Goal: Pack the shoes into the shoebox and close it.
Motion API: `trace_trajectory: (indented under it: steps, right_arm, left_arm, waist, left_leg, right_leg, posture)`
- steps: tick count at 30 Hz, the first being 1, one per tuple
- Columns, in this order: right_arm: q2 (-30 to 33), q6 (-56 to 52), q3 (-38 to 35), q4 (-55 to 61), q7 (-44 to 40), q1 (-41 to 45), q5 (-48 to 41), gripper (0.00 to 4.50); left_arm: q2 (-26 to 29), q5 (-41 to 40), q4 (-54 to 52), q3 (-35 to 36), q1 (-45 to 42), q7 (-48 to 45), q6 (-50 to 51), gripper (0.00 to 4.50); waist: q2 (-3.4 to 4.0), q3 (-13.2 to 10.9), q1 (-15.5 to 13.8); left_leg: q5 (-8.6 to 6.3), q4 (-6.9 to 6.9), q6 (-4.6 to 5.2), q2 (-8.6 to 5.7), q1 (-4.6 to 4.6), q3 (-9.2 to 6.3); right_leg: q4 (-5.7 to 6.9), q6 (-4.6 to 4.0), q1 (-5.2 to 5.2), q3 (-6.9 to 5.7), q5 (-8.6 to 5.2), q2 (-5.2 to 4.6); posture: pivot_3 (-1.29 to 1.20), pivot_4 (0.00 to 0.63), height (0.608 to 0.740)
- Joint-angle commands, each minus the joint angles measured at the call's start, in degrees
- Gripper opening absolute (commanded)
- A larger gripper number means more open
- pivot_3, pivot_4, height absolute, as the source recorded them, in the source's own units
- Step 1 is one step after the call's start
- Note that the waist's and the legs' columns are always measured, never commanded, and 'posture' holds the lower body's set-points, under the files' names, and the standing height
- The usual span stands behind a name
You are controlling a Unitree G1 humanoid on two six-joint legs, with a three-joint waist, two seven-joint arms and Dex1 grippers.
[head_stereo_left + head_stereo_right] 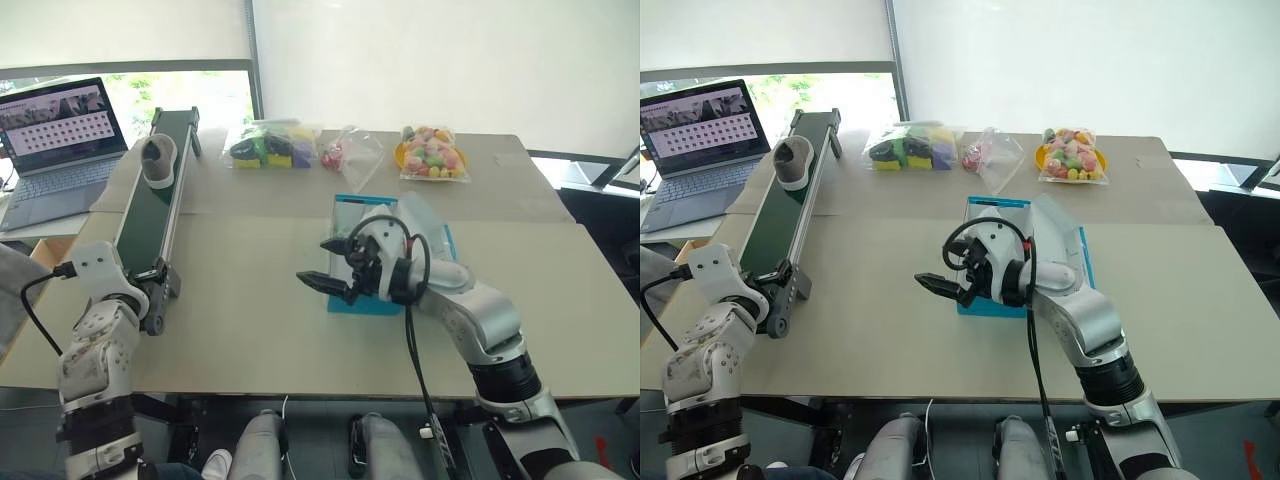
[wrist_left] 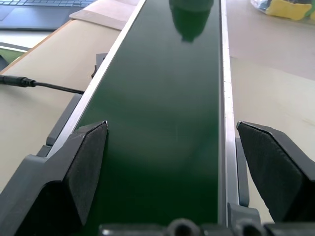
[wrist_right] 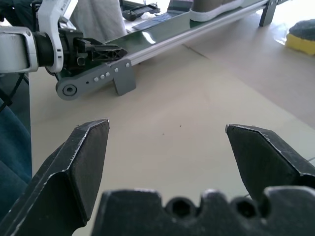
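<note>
1. The shoebox (image 1: 392, 258) lies on the surface (image 1: 250, 300) to the right of the conveyor belt (image 1: 150, 205). Its lid seems to be raised, though the right arm covers much of it and hides the inside, so I cannot tell whether a shoe is already in it.
2. One shoe (image 1: 158, 162) sits on the conveyor belt near its far end, well apart from the shoebox. A second shoe cannot be made out anywhere on the surface.
3. The left tool (image 2: 172, 167) has its two fingers spread wide, one to each side of the near end of the conveyor belt, gripping nothing.
4. The right tool (image 1: 335, 266) hangs over the surface between the shoebox and the conveyor belt, pointing toward the belt, its fingers wide apart and empty.
5. Judged from this, the task is at most half done: the shoe on the conveyor belt has yet to be picked up and laid in the shoebox, and the lid has yet to be folded down.
6. The clear bags (image 1: 300, 148) beyond the shoebox play no part.
</note>
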State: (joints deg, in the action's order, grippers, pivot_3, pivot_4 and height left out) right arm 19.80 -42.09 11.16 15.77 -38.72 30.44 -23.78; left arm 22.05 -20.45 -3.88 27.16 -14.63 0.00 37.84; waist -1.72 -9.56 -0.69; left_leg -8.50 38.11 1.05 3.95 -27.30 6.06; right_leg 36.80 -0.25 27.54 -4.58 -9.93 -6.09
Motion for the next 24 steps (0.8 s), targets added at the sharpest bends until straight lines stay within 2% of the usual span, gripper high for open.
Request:
trace_trajectory:
  steps: [1,24]
  right_arm:
    - [0.17,0.21,-1.33,1.87,0.38,0.64,-0.57,4.43]
    - [-1.39,0.40,-1.77,1.57,1.40,1.50,-1.06,4.43]
  left_arm:
    - [0.13,-0.20,-1.97,0.43,-0.82,0.37,0.27,4.50]
    - [-0.61,-0.17,-1.99,0.91,0.26,0.96,-0.03,4.50]
  waist:
    - [-0.01,0.00,0.01]
    - [-0.01,0.00,0.00]
  left_leg:
    - [0.00,0.00,0.00,0.00,0.01,0.00]
    - [0.00,0.00,0.00,0.00,0.00,-0.02]
  right_leg:
    - [0.00,0.00,-0.02,-0.03,0.00,0.00]
    - [-0.01,-0.01,-0.01,-0.06,-0.01,-0.01]
  posture:
    - [0.00,0.150,0.681]
    - [0.00,0.150,0.681]
